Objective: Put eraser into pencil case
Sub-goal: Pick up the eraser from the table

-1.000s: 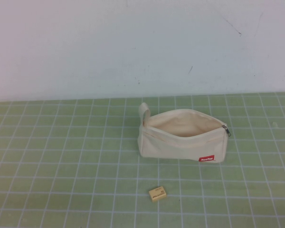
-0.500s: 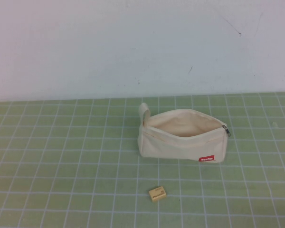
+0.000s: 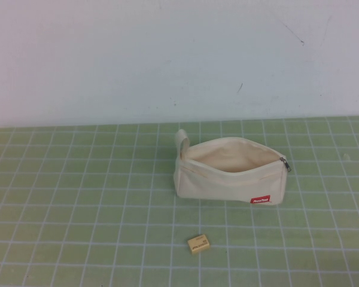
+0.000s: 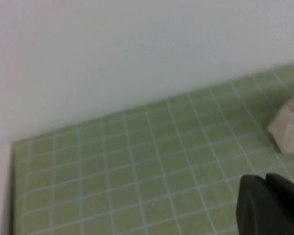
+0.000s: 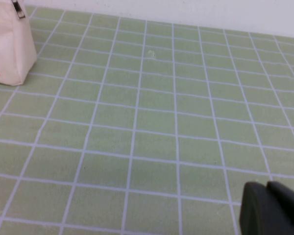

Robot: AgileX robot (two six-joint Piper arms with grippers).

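Note:
The cream pencil case (image 3: 230,171) lies on the green grid mat in the high view, unzipped, its mouth open upward, loop tab at its left end, zipper pull and red label at its right. The small tan eraser (image 3: 198,243) lies on the mat in front of the case, apart from it. Neither arm shows in the high view. My left gripper (image 4: 264,183) is shut and empty over bare mat, an end of the case (image 4: 290,125) off to one side. My right gripper (image 5: 266,188) is shut and empty over bare mat, the case's labelled end (image 5: 10,44) far from it.
A white wall (image 3: 167,54) rises behind the mat. The mat's left edge shows in the left wrist view (image 4: 12,186).

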